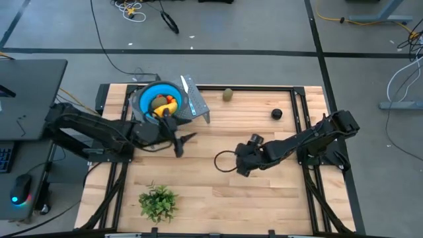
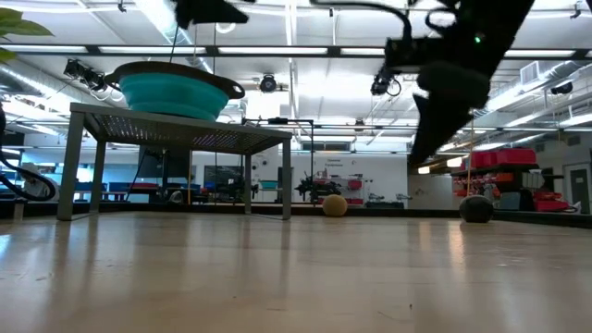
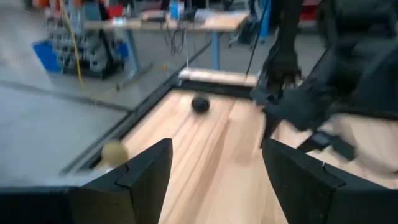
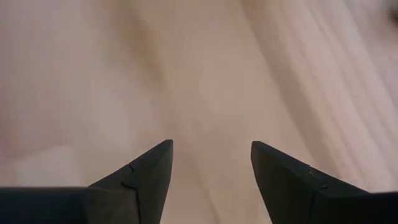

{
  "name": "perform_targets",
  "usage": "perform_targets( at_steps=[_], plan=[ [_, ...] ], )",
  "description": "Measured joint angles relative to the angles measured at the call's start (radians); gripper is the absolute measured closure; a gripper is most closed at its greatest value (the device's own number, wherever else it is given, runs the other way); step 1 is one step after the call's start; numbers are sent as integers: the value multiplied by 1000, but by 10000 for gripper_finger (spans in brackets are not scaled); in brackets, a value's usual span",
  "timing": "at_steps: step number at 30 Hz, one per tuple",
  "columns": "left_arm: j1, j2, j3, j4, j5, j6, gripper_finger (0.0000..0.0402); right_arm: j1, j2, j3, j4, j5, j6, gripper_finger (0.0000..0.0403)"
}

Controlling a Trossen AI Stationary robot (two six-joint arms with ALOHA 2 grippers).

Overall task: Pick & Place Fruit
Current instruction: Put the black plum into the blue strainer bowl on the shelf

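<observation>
Your left gripper [image 1: 184,142] is partly open and empty, just off the blue bowl [image 1: 147,94] on its metal stand [image 1: 198,106] at the worktop's [image 1: 264,198] far-left edge. The right gripper [image 4: 211,168] is open, empty, over bare mid-worktop. The olive fruit [image 1: 227,94] sits at the far edge, the dark ball [image 1: 276,114] toward the far-right corner, other fruit [image 1: 164,102] in the bowl. The plant sprig [image 1: 158,201] is at the near-left edge.

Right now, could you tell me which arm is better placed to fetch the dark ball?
Probably the right. Its open, empty pincer hangs mid-table on the dark ball's side; the left pincer, also open, sits beside the blue bowl, farther off.
</observation>
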Motion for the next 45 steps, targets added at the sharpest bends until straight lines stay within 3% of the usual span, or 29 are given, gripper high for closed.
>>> perform_targets(
  at_steps=[5,8,12,17,27,36,45],
  plan=[
    [0,76,0,202,20,120,147,-39,0,0,-317,122,286,176],
    [0,83,0,217,54,155,147,-98,0,0,-487,144,402,176],
    [-1,69,0,187,73,149,148,-227,0,-1,-569,154,451,176],
    [-2,69,-31,179,145,146,148,-397,0,-1,-526,151,342,175],
    [-2,25,-51,184,165,143,148,-644,0,-2,-446,73,105,128],
    [30,-39,-52,187,153,247,148,-897,0,-92,-280,-4,-114,100],
    [93,-54,-51,319,207,380,148,-1004,0,-132,-122,-118,-240,97]
  ],
)
